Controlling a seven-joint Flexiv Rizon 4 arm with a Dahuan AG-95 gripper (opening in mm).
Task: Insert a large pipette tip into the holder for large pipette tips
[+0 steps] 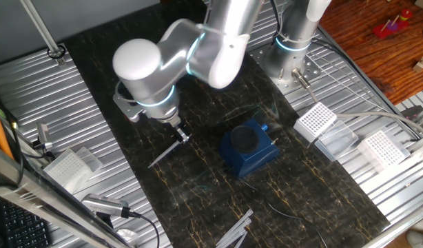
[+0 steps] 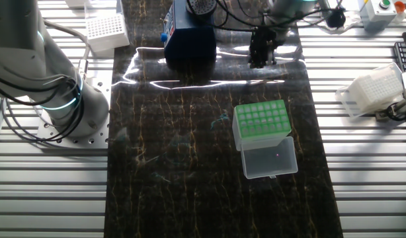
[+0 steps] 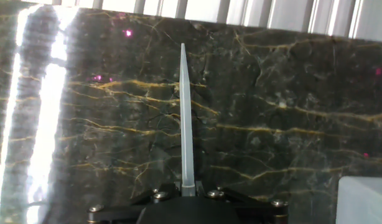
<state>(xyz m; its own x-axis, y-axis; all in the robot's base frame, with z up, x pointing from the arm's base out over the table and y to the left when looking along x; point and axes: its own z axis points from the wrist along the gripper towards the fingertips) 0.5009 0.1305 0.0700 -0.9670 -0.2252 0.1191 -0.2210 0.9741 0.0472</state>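
the long, thin, translucent whitish plastic pipette tip (image 3: 186, 118) is pinched at its wide end by the two-finger hand (image 3: 188, 191) and points straight out from it, tapering to a fine point over the dark, gold-veined marbled counter (image 3: 290, 93). in one fixed view the tip (image 1: 164, 153) slants down and away from the hand (image 1: 182, 136), its point close to the dark surface; whether it touches cannot be told. in the other fixed view the hand (image 2: 261, 47) hangs near the far edge of the counter (image 2: 190, 165), just right of a dark blue block with a round black top (image 2: 190, 36).

the translucent pale grey-blue plastic box with a bright green grid of holes (image 2: 261, 122) stands well apart from the hand, toward the right edge of the dark counter, about midway along it; its clear lid (image 2: 270, 158) lies open flat on the near side. no tips can be made out in the green grid.

the grey metal arm (image 1: 177, 55) bends over the counter from its base (image 2: 54, 99) on the ribbed metal surround. white perforated racks (image 1: 316, 121) (image 1: 382, 147) rest on that surround beyond the counter's edges.
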